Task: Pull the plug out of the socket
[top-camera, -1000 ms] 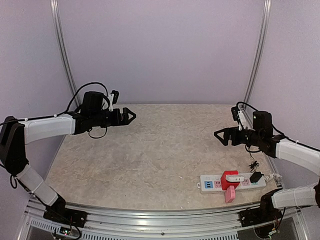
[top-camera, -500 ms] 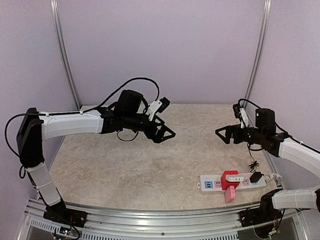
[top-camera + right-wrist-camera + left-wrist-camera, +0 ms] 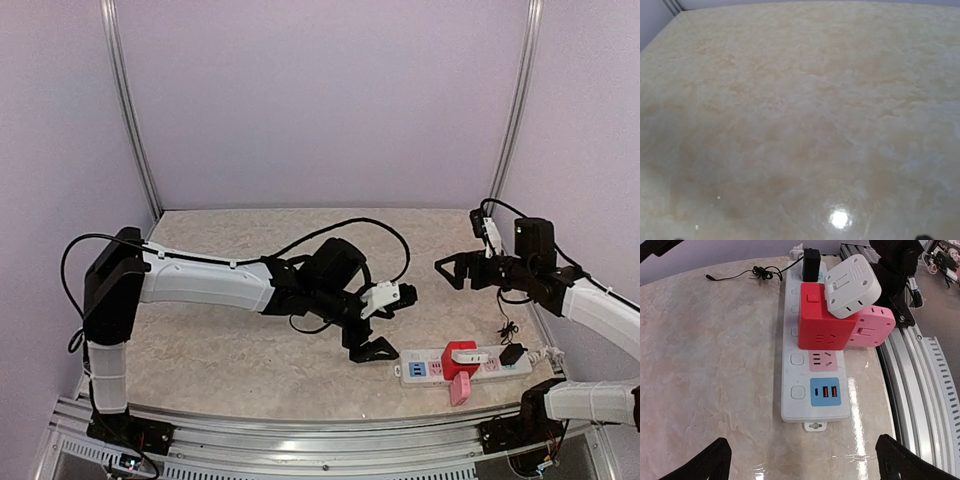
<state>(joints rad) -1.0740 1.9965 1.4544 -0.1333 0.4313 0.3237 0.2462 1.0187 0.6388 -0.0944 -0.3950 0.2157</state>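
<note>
The socket (image 3: 425, 368), a long white strip with blue and pink faces, lies at the near right of the table. A red cube plug (image 3: 455, 360) sits in it with a white adapter (image 3: 466, 352) on top. A pink cube (image 3: 460, 389) is on its near side, and a black plug (image 3: 512, 353) is towards its right end. My left gripper (image 3: 390, 322) hangs open just left of the strip's blue end. In the left wrist view the socket (image 3: 797, 367), red plug (image 3: 822, 317) and white adapter (image 3: 852, 285) lie ahead of the wide-spread left gripper (image 3: 807, 465). My right gripper (image 3: 447, 268) is open in the air, behind the strip.
A thin black cable (image 3: 508, 328) lies loose behind the strip's right end. The metal rail (image 3: 920, 390) at the table's near edge runs close along the strip. The right wrist view shows only tabletop (image 3: 800, 120).
My left arm has swung from the back left across the table and come down at the strip's left end. My right arm has barely moved.
</note>
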